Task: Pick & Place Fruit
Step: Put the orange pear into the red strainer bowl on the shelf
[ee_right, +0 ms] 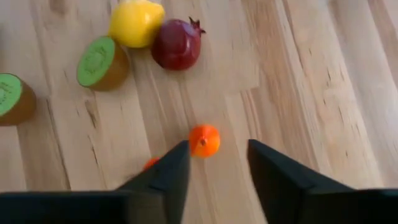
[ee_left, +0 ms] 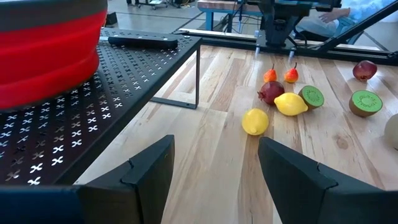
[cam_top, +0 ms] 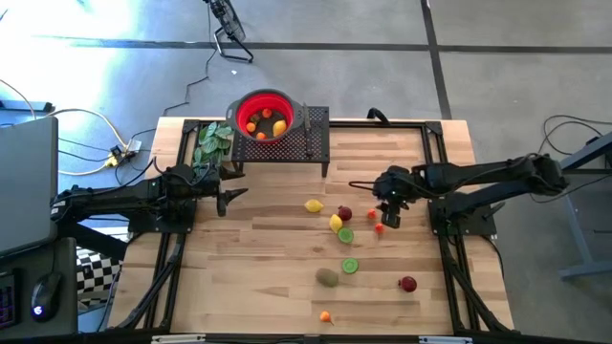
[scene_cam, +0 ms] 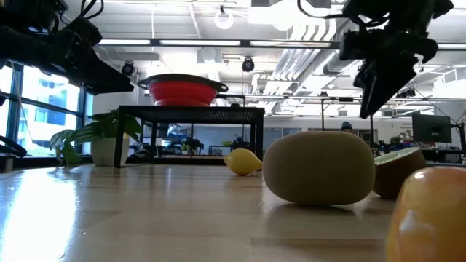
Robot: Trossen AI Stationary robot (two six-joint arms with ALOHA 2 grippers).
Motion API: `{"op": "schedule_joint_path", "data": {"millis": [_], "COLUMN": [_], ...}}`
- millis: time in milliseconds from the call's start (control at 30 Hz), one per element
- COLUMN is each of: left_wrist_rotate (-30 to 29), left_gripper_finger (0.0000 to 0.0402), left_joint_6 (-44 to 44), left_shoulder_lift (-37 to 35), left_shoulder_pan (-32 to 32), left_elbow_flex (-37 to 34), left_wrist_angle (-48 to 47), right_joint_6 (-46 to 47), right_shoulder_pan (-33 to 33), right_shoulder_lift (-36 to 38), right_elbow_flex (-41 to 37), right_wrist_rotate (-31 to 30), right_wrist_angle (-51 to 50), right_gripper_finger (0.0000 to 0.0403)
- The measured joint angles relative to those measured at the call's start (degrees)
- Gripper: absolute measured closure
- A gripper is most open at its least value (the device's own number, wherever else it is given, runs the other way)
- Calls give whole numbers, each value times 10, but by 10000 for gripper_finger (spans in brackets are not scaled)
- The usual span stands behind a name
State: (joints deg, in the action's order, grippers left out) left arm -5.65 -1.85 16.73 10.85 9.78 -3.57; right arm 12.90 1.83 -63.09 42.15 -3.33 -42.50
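Right gripper is hovering over the wood table right of centre in the high view, fingers spread and holding nothing. A small orange fruit is sitting on the planks just ahead of the fingertip gap, a second orange piece peeking out beside one finger. Glossy yellow lemon, dark red pomegranate and two fuzzy green-faced kiwi halves are lying toward the wrist frame's upper left, near but apart from the claw. Left gripper is waiting with fingers spread (empty) by the perforated black metal stand, carrying a ribbed red colander with fruit inside. Grey concrete floor is surrounding the table.
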Motion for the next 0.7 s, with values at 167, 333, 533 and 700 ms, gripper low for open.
{"op": "schedule_joint_path", "data": {"millis": [167, 333, 533, 700], "left_wrist_rotate": [0, 0, 0, 0], "left_gripper_finger": [174, 174, 174, 174], "left_joint_6": [0, 0, 0, 0], "left_shoulder_lift": [0, 0, 0, 0], "left_shoulder_pan": [0, 0, 0, 0], "left_elbow_flex": [0, 0, 0, 0], "left_wrist_angle": [0, 0, 0, 0], "right_joint_6": [-25, -26, -21, -22], "right_shoulder_pan": [0, 0, 0, 0], "right_shoulder_lift": [-36, -75, -120, -144], "right_elbow_flex": [0, 0, 0, 0], "right_wrist_rotate": [-4, -11, -8, -6], "right_wrist_angle": [8, 16, 16, 16], "right_gripper_finger": [183, 173, 186, 199]}}
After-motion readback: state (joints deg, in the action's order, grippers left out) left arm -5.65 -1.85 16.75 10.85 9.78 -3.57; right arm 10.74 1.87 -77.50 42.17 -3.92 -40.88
